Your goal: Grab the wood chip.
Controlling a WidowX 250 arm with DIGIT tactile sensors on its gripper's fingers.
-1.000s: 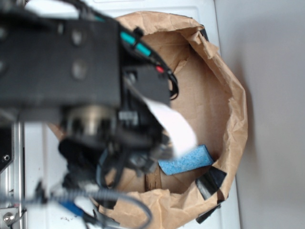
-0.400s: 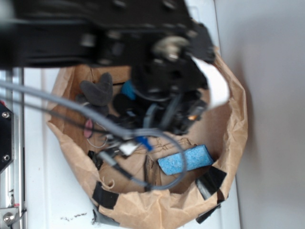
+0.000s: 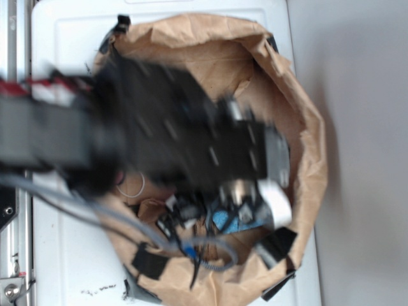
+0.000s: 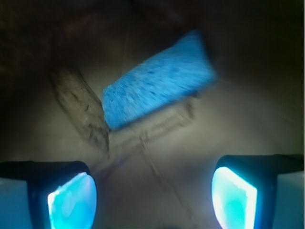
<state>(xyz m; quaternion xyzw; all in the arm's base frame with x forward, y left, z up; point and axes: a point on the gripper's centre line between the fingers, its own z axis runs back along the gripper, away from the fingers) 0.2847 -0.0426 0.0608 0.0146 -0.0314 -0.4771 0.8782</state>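
Your biggest risk here is closing on the wrong thing. In the wrist view the wood chip (image 4: 81, 109) lies flat on the brown paper floor, up and to the left of centre, and its lower end sits right against the corner of the blue sponge (image 4: 157, 86). The sponge is larger, brighter and closer to the line between your fingers, so if you drive straight ahead you will likely catch it, or pinch both together. You would need to shift left and probably rotate so the chip's narrow width falls between the fingers.

A second hazard is the chip's thinness. It lies flush on the paper, so fingers that stop too high may slide over it, while fingers pressed too low could dig into the creased paper and drag the paper bag (image 3: 312, 159) along. The folded walls stand close around the arm in the exterior view, and the loose grey cable (image 3: 153, 237) hangs inside the bag, where it could snag.

Both views are blurred, so treat the chip's exact edges as uncertain.

The end effector (image 4: 152, 198) is spread wide, its two fingertips (image 4: 71, 200) glowing blue at the lower corners of the wrist view. Nothing lies between them, and they touch neither chip nor sponge.
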